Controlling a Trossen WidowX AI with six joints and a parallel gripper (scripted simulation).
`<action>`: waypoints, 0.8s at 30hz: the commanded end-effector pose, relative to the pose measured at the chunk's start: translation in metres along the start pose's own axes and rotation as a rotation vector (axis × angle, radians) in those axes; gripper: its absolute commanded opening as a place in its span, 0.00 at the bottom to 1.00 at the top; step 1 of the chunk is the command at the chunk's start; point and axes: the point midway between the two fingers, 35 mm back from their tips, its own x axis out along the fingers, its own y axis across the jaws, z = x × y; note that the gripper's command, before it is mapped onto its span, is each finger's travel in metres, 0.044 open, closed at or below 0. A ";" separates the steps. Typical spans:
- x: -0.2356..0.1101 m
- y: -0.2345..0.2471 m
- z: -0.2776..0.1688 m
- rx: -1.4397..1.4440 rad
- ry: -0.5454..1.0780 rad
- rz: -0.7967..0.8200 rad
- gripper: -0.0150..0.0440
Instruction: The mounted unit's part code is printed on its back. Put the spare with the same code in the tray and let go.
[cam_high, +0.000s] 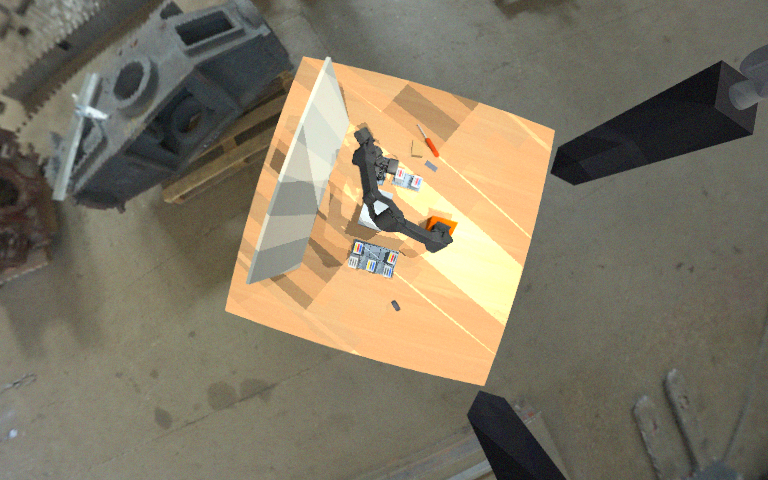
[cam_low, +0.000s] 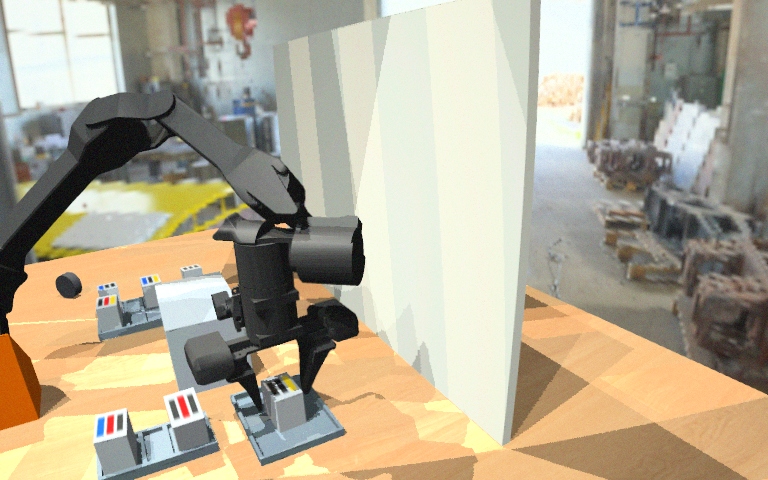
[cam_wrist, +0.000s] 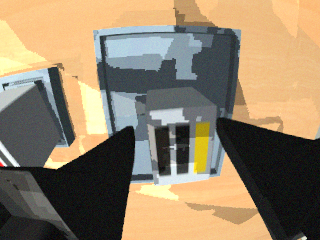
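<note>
A grey spare (cam_low: 281, 403) (cam_wrist: 179, 140) with a black, black and yellow code on top stands upright in the shallow grey tray (cam_low: 308, 436) (cam_wrist: 167, 54). My gripper (cam_low: 281, 397) (cam_wrist: 176, 128) (cam_high: 388, 167) points straight down over it. The fingers are open and stand on either side of the spare, with gaps showing in the wrist view. The mounted unit (cam_low: 186, 316) (cam_high: 369, 219), a light grey block, stands just behind the tray. Its back is hidden.
A rack (cam_low: 152, 447) (cam_high: 408, 180) left of the tray holds two spares, one blue-red-black (cam_low: 112, 435) and one black-red-black (cam_low: 185, 416). A second rack (cam_low: 123, 313) (cam_high: 372, 257) with several spares stands farther back. A tall white panel (cam_low: 430, 198) (cam_high: 305, 175) stands to the right. A black puck (cam_low: 68, 284) and a screwdriver (cam_high: 428, 140) lie on the table.
</note>
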 end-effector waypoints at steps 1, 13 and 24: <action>0.000 0.000 0.000 0.000 0.000 -0.001 0.88; -0.105 0.002 -0.001 0.010 -0.001 0.001 1.00; -0.106 0.001 -0.003 0.019 0.007 -0.018 1.00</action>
